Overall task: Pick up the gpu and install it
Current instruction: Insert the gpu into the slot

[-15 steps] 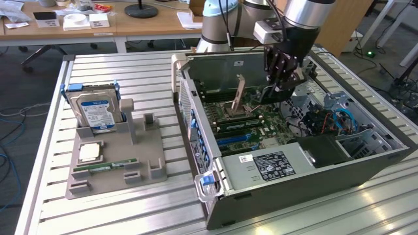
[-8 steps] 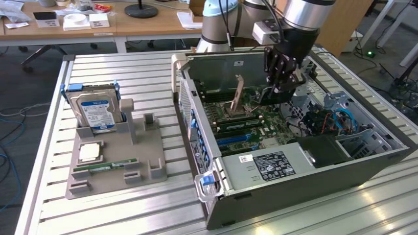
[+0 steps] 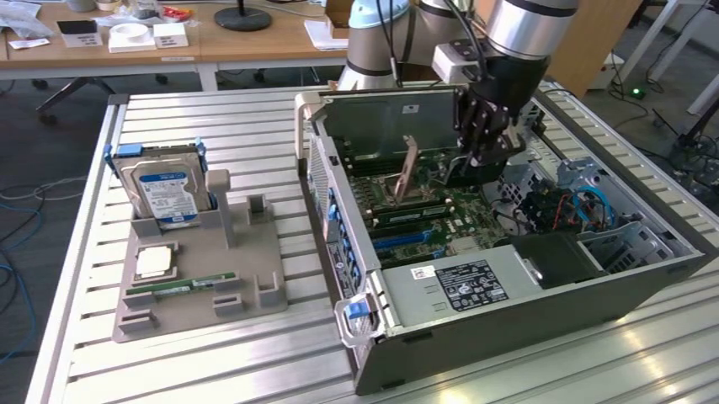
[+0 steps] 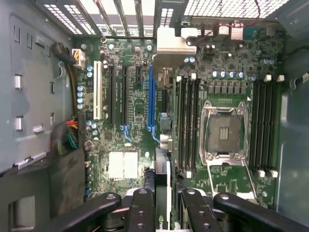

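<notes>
a slatted metal table (image 3: 168, 118) carries an open computer case (image 3: 540, 311) lying on its side, and the robot arm (image 3: 528, 25) reaches down into it. inside the case the green main board (image 4: 130, 140) lies bare. its processor socket (image 4: 223, 133) looks empty.

on the table, to the exterior view's left of the case, sits a grey tray (image 3: 197, 303). it holds a hard drive (image 3: 163, 189) standing upright, a square chip (image 3: 154, 263) and a green memory stick (image 3: 180, 288) lying flat. no dark card rests on the tray.

the claw (image 3: 486, 156) is low inside the case, over the board. in the wrist view its fingers (image 4: 140, 208) stand on either side of a thin card seen edge-on, the gpu (image 4: 162, 183). they look pressed against it, so the claw is pinching the gpu.

the gpu hangs upright in that grip above the board. it runs roughly parallel to the long blue slot (image 4: 151, 96) and sits just to one side of it, towards the memory slots.

as a judgement, the pick-up is done and the card is already inside the case. the install is not finished, since the card does not look seated in any slot. how far above the board it sits cannot be told.
</notes>
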